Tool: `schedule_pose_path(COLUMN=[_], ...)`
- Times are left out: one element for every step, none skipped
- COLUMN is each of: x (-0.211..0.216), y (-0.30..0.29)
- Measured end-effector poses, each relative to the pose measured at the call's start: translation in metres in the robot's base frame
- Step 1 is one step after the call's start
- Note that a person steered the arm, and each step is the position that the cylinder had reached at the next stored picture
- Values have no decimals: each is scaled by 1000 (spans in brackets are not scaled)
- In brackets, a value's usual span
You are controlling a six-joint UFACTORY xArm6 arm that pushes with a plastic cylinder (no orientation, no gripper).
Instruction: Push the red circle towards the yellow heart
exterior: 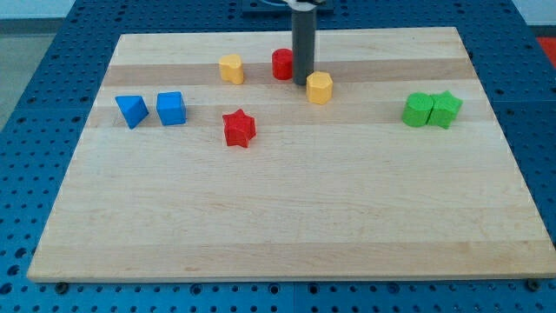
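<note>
Having no claw, our tip (301,83), upper centre beside the red circle block (281,63), risks nudging the yellow hexagonal block (320,88), not the yellow heart block (231,68).

The stretch between the red circle (281,63) and the yellow heart (231,68) to its left is unobstructed. On the circle's right, my tip (301,83) is wedged just beside it, with a yellow hexagon (320,88) crowding close on the tip's right.

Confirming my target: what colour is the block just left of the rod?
Red: the red circle, beside my tip, in the camera view.
</note>
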State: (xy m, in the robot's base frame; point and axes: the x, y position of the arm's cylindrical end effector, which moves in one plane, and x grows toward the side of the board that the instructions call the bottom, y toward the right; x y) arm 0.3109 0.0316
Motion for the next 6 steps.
schedule_pose_path(x=[-40,-71,-31,7,-32,-27], y=[37,12,-26,-65,-62,-105])
